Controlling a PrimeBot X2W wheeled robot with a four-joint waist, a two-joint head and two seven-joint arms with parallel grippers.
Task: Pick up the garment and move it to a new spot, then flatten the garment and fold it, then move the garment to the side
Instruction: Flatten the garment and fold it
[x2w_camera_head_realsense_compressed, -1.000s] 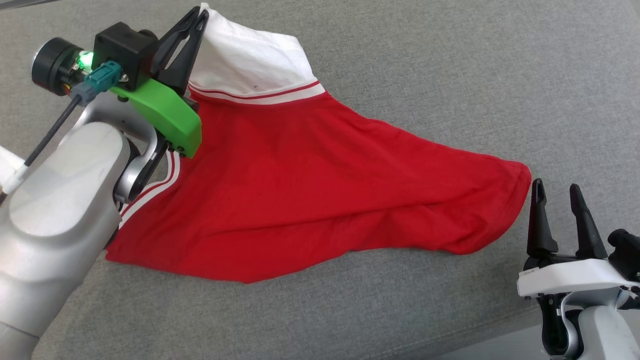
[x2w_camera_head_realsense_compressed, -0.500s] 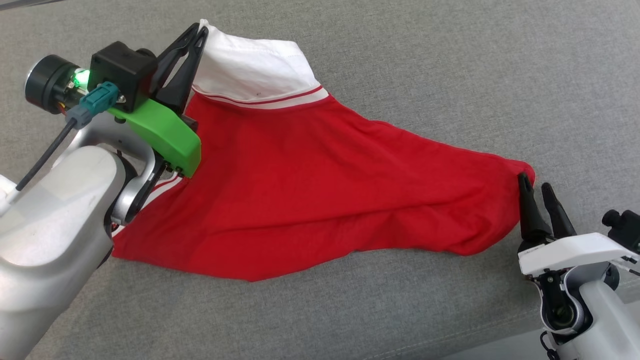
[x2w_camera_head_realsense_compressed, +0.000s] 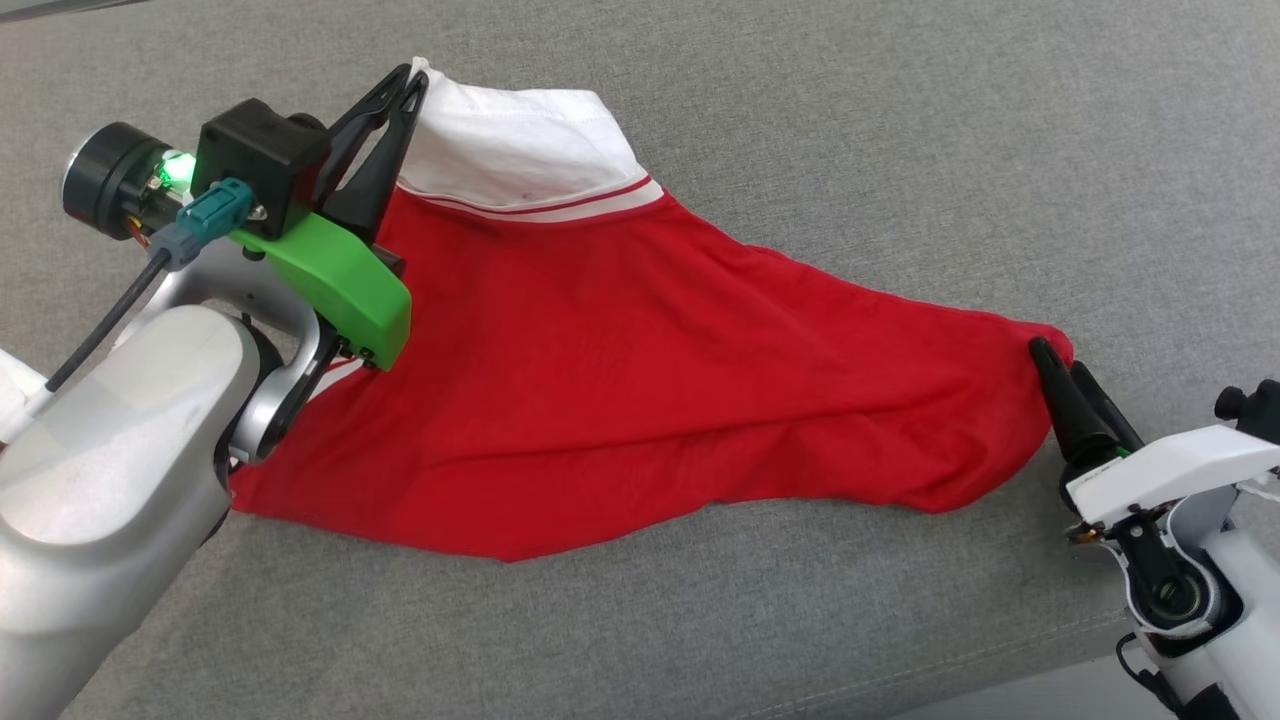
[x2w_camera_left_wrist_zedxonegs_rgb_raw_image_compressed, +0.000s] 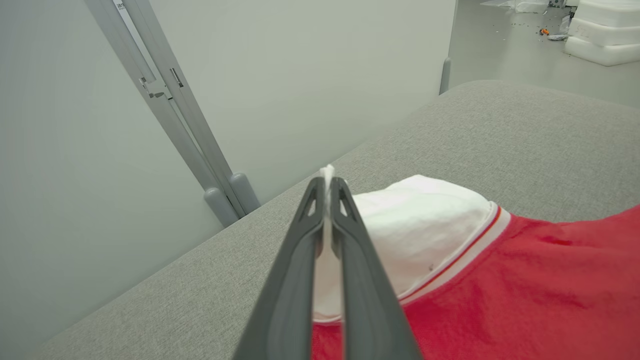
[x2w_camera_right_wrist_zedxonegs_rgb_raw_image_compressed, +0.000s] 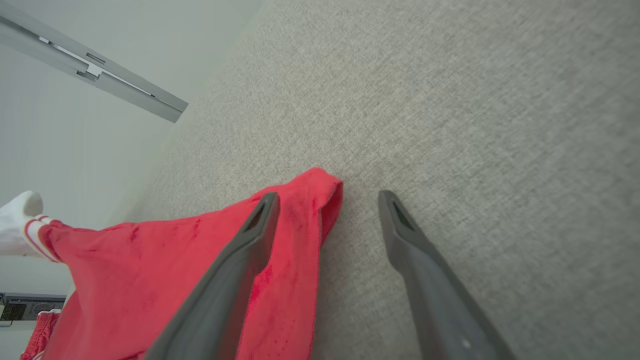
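Note:
The garment (x2w_camera_head_realsense_compressed: 640, 380) is red with a white sleeve and striped trim, and it is spread across the grey cushion. My left gripper (x2w_camera_head_realsense_compressed: 410, 80) is shut on the tip of the white sleeve (x2w_camera_head_realsense_compressed: 510, 150) at the far left, holding it a little raised. The left wrist view shows white cloth pinched between the fingers of the left gripper (x2w_camera_left_wrist_zedxonegs_rgb_raw_image_compressed: 327, 182). My right gripper (x2w_camera_head_realsense_compressed: 1060, 358) stands open at the garment's red right-hand corner. In the right wrist view that corner (x2w_camera_right_wrist_zedxonegs_rgb_raw_image_compressed: 320, 195) lies between the fingers of the right gripper (x2w_camera_right_wrist_zedxonegs_rgb_raw_image_compressed: 325, 200), and the left finger (x2w_camera_right_wrist_zedxonegs_rgb_raw_image_compressed: 250, 235) rests over the red cloth.
The grey cushion surface (x2w_camera_head_realsense_compressed: 900, 150) stretches wide around the garment, with its front seam (x2w_camera_head_realsense_compressed: 1000, 650) near the lower right. Behind it are a pale wall and a slanted metal frame post (x2w_camera_left_wrist_zedxonegs_rgb_raw_image_compressed: 170, 100). White foam blocks (x2w_camera_left_wrist_zedxonegs_rgb_raw_image_compressed: 600, 40) lie on the floor beyond.
My right gripper has moved down and left from beside the garment to its red corner, tilting over, still open. The left gripper keeps its hold on the sleeve and has shifted slightly.

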